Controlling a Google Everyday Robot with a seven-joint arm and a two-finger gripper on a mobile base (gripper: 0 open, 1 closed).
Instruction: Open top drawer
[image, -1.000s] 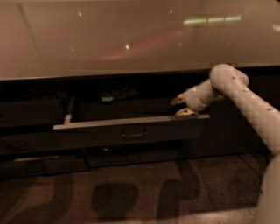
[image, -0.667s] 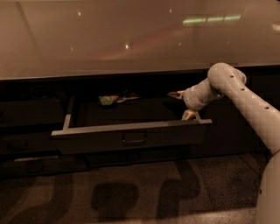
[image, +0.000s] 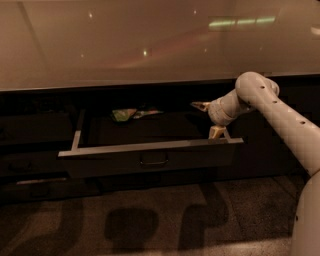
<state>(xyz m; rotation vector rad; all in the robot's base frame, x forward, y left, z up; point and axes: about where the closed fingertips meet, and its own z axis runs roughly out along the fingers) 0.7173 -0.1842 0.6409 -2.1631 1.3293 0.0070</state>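
One second has made a real difference: the top drawer is further out than it was. Its pale top edge is clearly forward, with the countertop just above and behind it. More of the inside shows now, and a green packet has come into sight at the drawer's back left.

The gripper is at the drawer's right end, just behind the front panel, and it has travelled outward with that panel. Its claw is spread wide and clamps nothing. The lower finger rests against the inner side of the front's top edge, and the upper finger points left over the drawer's open cavity. The pull handle at the middle of the front is untouched.

My read: it's hooking and dragging rather than gripping, and the job looks largely done, with perhaps a little travel left.
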